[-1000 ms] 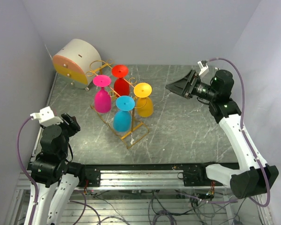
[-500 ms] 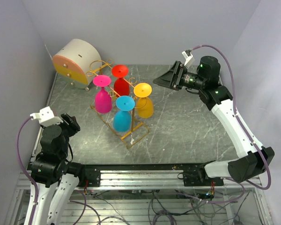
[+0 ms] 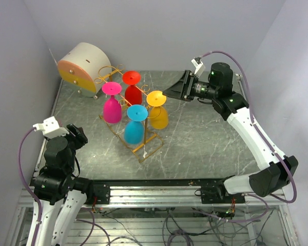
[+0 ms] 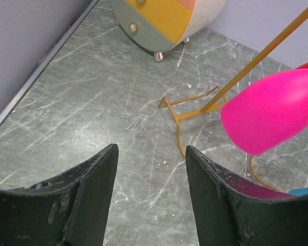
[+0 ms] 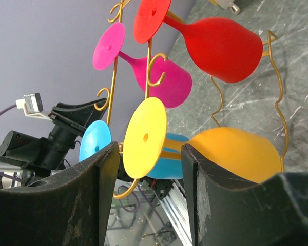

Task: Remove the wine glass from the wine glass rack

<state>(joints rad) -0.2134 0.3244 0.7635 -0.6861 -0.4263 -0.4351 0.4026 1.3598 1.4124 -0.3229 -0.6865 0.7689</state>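
A grey marbled table (image 3: 210, 138) filled the cell between pale walls. The right arm (image 3: 256, 138) reached from its base at the near edge out over the far right part of the table, while the left arm (image 3: 59, 164) sat folded low near the front left corner. A round cream-and-orange drum (image 3: 84, 64) stood on little feet in the far left corner. Just beside it, running toward the middle, stood the wine glass rack (image 3: 143, 149), a thin gold wire frame with curled rail ends. Four glasses hung on it upside down, feet on the top rails: the pink glass (image 3: 112, 107) and red glass (image 3: 133, 95) at the far end, the blue glass (image 3: 134, 130) and yellow glass (image 3: 158, 117) at the near end. The right gripper (image 3: 174, 92) was level with the rail tops, at the right edge of the yellow glass's foot, jaws half open and closing with the foot's rim between them. The left gripper (image 4: 151, 154) pointed at the table near the rack's base, its jaws likewise parted and holding nothing.
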